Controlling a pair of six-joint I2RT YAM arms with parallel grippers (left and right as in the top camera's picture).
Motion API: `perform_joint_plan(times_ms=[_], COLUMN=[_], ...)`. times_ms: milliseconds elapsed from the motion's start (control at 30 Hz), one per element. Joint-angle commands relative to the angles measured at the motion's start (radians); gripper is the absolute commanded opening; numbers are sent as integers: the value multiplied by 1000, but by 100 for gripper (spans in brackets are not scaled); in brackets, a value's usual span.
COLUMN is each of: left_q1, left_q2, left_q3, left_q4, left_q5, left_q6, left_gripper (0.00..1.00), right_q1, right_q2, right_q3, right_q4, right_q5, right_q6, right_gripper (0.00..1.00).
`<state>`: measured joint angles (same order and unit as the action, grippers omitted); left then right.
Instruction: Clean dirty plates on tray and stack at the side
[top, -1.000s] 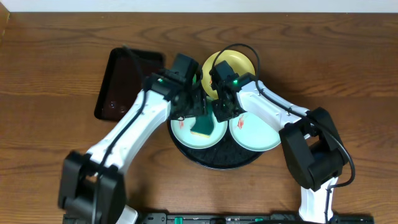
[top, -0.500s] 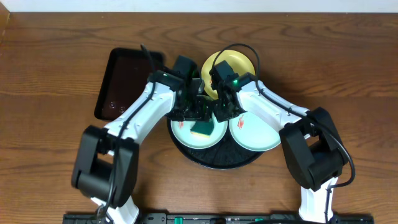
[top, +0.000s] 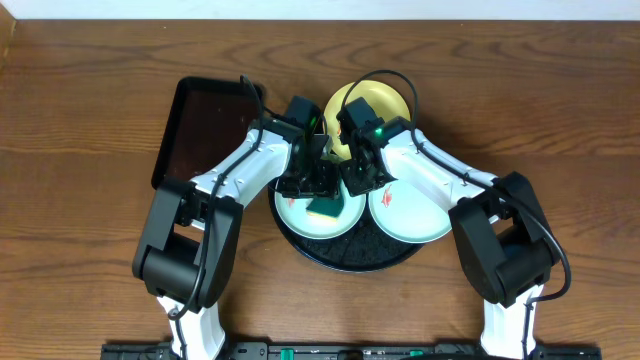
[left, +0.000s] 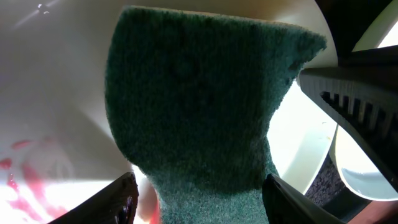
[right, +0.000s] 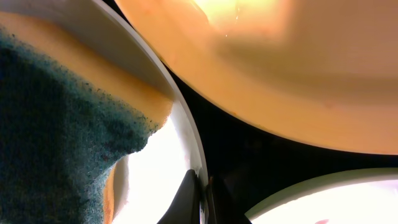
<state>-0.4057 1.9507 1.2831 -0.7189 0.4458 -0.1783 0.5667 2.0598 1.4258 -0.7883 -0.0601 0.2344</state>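
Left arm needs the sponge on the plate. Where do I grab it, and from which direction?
Pinch the sponge across its two side edges, coming straight down. It lies flat on the left plate, green scouring side up, so only the edges give purchase. The left gripper stands over its near end, one finger on each side.

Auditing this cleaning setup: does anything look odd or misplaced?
Red-orange printed goldfish decorate the left pale mint round plate and the right pale mint round plate on the round black tray. A green scouring sponge lies on the left one. Nothing looks spilled or broken.
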Motion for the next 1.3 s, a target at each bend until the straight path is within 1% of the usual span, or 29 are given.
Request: perform_joint_plan(times_ms=[0,167,300,400,467,567,667,800,833,867,1067,1167,1267], left_q1=[2,-17,-30,-29,-29,-30,-29,-22,-17,-10,27,53,79], left_q2=[10,10,17,32,48,76,95,95,95,95,95,95,95], left_q3=[-10,-10,-10,-10,-10,-10,-10,-10,-10,-10,-10,-10,-10], left_q4=[2,12,37,44,45,41,27,-6,-15,-30,-93,-116,-130], left_q5=[18,6,-27,-32,-50,-78,-164,-328,-364,-417,-633,-689,-711], left_q6=[8,-6,-27,-36,-48,-58,-100,-203,-228,-262,-363,-377,-377], left_gripper=[63,58,55,51,42,35,27,10,8,8,8,8,8], right_q1=[4,4,4,4,4,4,4,4,4,4,4,3,3], right_q2=[8,8,8,8,8,8,8,8,8,8,8,8,8], right_q3=[-9,-9,-9,-9,-9,-9,-9,-9,-9,-9,-9,-9,-9], right_q4=[-16,-16,-16,-17,-17,-17,-19,-27,-32,-36,-46,-46,-45], right_q5=[-1,-1,-1,-1,-1,-1,-1,0,0,0,0,0,0], right_q6=[-3,-3,-3,-3,-3,-3,-3,-3,-3,-3,8,21,23], right_gripper=[1,1,1,1,1,1,1,1,1,1,1,1,1])
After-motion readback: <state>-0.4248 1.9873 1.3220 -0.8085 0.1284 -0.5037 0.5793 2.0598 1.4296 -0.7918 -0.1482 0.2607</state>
